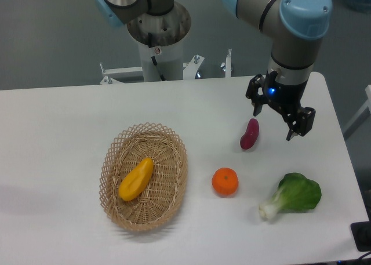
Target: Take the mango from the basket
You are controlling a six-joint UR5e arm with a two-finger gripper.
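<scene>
Camera view: the mango (136, 179) lies slanted on the flat base of the wicker basket (174, 142), at the near left of the white table (52, 137). Well apart, at the far right, the gripper (273, 124) hangs with fingers spread, grasping nothing, just right of a purple vegetable (250, 134); an orange (225, 181) and a leafy green (294, 194) lie nearer.

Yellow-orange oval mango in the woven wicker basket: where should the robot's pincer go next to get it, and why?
Probably sideways across the table until it is above the yellow-orange oval mango. The pincer hangs open and empty over the far side, near the small purple vegetable, while the mango lies alone in the tan woven wicker basket.
</scene>
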